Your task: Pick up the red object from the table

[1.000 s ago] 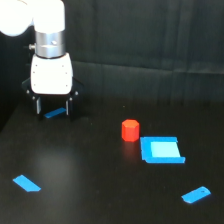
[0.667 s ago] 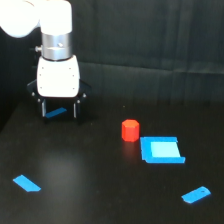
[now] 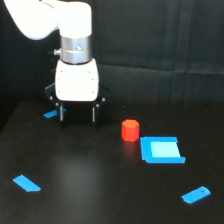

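Note:
The red object (image 3: 130, 130) is a small red-orange stubby block standing on the black table (image 3: 100, 190), just to the left of a blue square piece (image 3: 161, 150). My gripper (image 3: 77, 115) hangs under the white arm, to the exterior view's left of the red block and apart from it. Its two thin fingers (image 3: 93, 114) point down with a gap between them and nothing in it. The fingertips stand close over the table.
A small blue piece (image 3: 50, 114) lies just left of the gripper. A flat blue strip (image 3: 26, 183) lies at front left and another (image 3: 196, 194) at front right. A dark curtain hangs behind the table.
The arm has moved toward the exterior view's right, closer to the red block. The small blue piece once between the fingers now lies to the gripper's left. The red block has not moved.

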